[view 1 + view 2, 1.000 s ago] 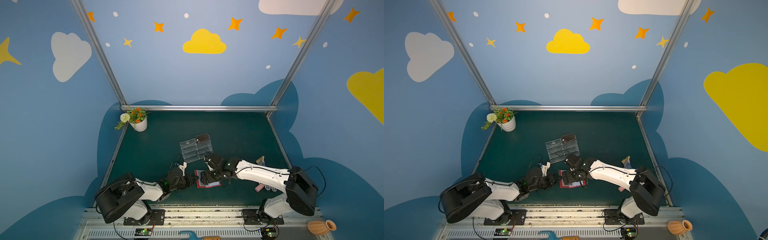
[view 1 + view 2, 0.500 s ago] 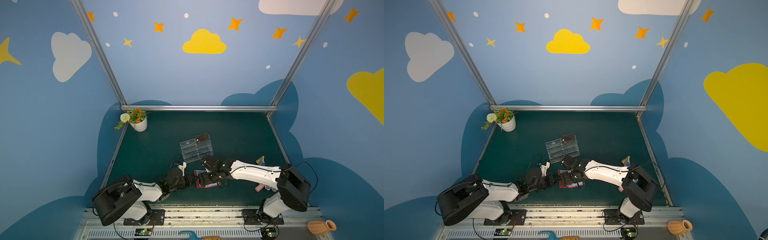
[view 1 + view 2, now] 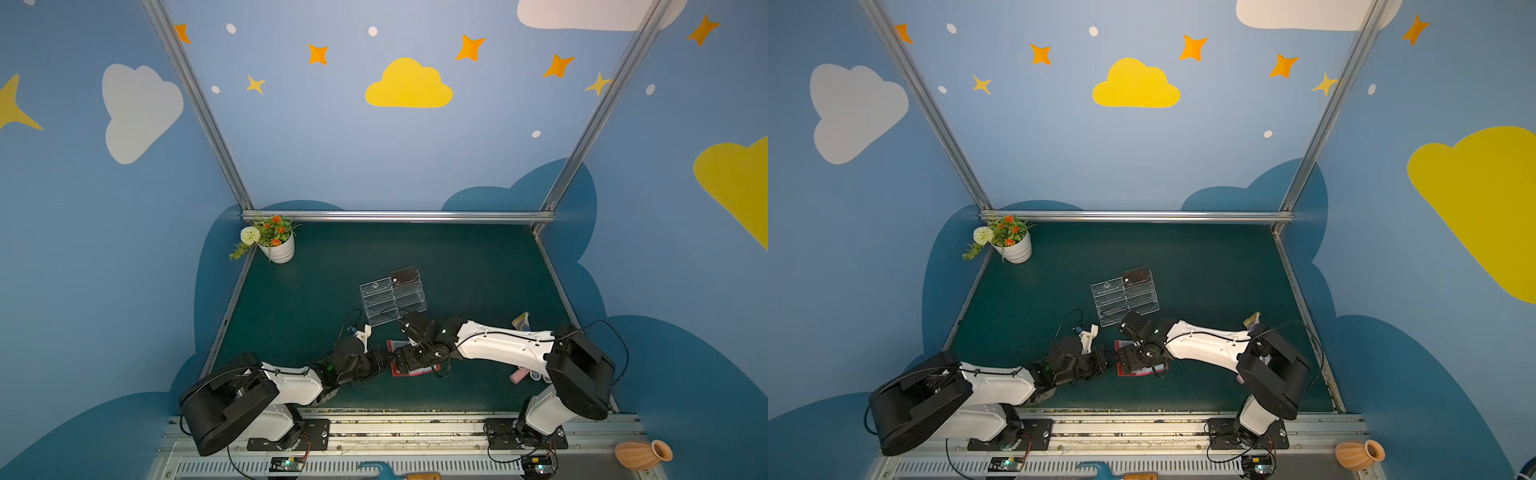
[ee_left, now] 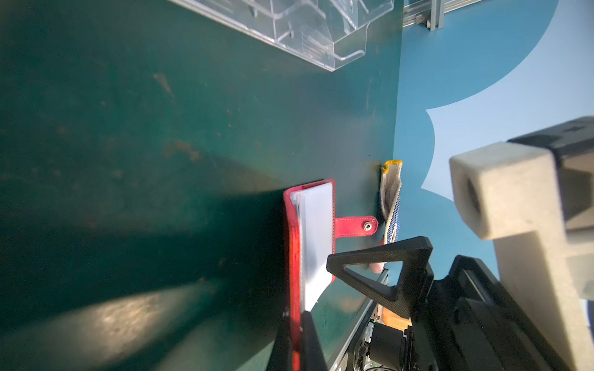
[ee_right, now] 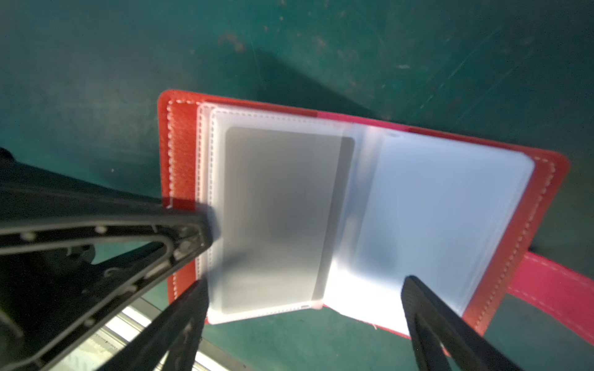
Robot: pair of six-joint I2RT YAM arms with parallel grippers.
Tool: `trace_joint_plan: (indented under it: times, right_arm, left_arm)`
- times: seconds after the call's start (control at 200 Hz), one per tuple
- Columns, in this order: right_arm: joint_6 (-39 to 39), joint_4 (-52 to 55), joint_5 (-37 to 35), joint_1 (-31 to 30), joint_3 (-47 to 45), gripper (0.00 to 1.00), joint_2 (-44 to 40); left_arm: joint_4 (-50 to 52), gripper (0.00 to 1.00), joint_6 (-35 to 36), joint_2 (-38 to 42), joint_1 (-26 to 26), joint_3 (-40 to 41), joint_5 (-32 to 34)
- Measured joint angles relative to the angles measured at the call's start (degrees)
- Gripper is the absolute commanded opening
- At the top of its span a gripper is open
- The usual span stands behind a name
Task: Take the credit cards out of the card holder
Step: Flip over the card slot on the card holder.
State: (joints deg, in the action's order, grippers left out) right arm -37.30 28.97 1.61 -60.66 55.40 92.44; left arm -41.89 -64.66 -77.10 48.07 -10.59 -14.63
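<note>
- Already, one dark card (image 3: 405, 275) sits in the clear stand's (image 3: 386, 301) far top tier, outside the card holder (image 5: 183, 144).
- That holder lies open at near centre; the left gripper (image 4: 295, 327) pinches its left cover edge.
- A grey card (image 5: 283, 208) is sleeved inside, with the right gripper (image 5: 305, 282) spread wide above it, so extraction looks unfinished.

One card holder (image 5: 181, 151), two credit cards (image 5: 283, 218)
</note>
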Motion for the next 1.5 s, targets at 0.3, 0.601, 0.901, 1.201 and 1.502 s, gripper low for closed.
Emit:
trace_joint_plan:
  times: [0.3,0.601,0.901,1.201,1.502]
  right_arm:
    - [-0.20,0.76,-0.74,0.02,0.74,0.89,0.00]
    - [-0.46,2.19,-2.12,0.90,0.66,0.86,-0.52]
    - [-1.33,3.19,-3.87,4.11,-2.95,0.86,-6.01]
    - [-1.36,4.42,-4.11,8.44,-8.81,0.86,-14.99]
    - [-1.33,4.70,-2.67,12.09,-11.93,0.81,-23.78]
  left_arm:
    - [2.34,0.04,0.92,2.25,0.11,0.00,0.83]
    - [2.51,0.04,1.27,2.32,0.11,0.00,1.05]
    - [3.50,0.04,1.92,2.32,0.11,0.00,1.29]
    - [7.56,0.20,2.71,2.89,0.11,-0.68,2.25]
    - [23.78,0.75,3.08,14.80,0.13,-2.25,7.52]
